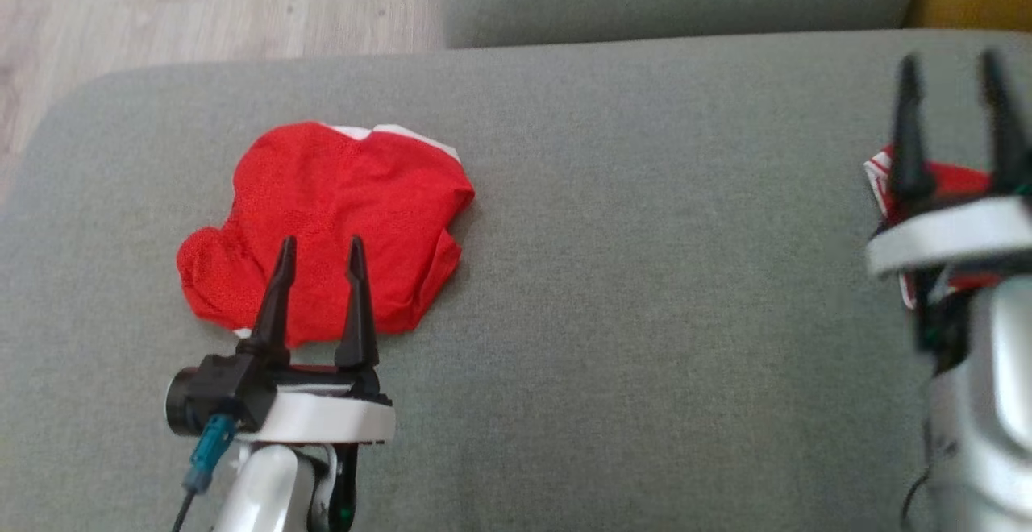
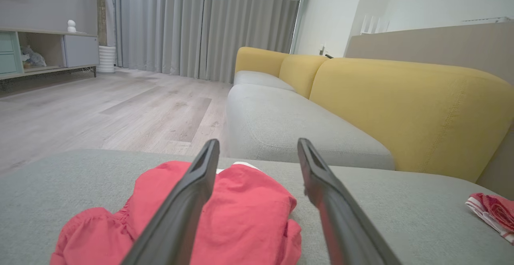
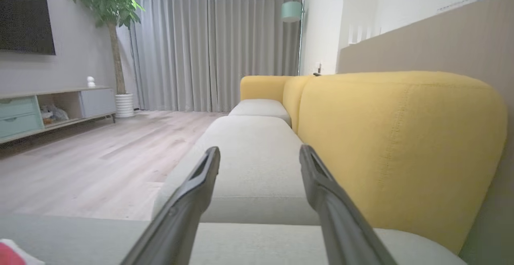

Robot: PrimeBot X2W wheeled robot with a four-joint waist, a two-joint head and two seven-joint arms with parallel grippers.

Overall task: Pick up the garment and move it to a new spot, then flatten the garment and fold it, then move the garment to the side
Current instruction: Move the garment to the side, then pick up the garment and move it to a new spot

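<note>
- Left tool point(image 1: 321, 246) sits closest to me, low on the left of the head view. Fingers are spread with nothing between them.
- Its tips lie over the near edge of the red garment point(image 1: 339, 185). I can't tell from either view whether they touch the cloth or hang just above it.
- The garment is on the left part of the grey seat cushion point(image 1: 645, 274). It lies in a loose bunched heap with a bit of white trim at the far edge. It is neither flattened nor folded.
- Right tool point(image 1: 950, 60) is well apart on the far right, also spread and empty, fingers pointing along the sofa.
- A second red-and-white cloth point(image 2: 492, 212) lies under and beside the right tool. I'm treating it as not my target.
- My read is that this is step one, the approach for the pick-up. Flatten, fold and the move to the side are all ahead.
- Next move as I see it:
  - tilt the left tool down into the heap
  - pinch a solid fold rather than one thin layer
  - lift clear before travelling
- There's plenty of bare cushion between the two tools for the new spot.
- Risk: a shallow pinch slips out, or the garment drags across the cushion instead of lifting.
</note>
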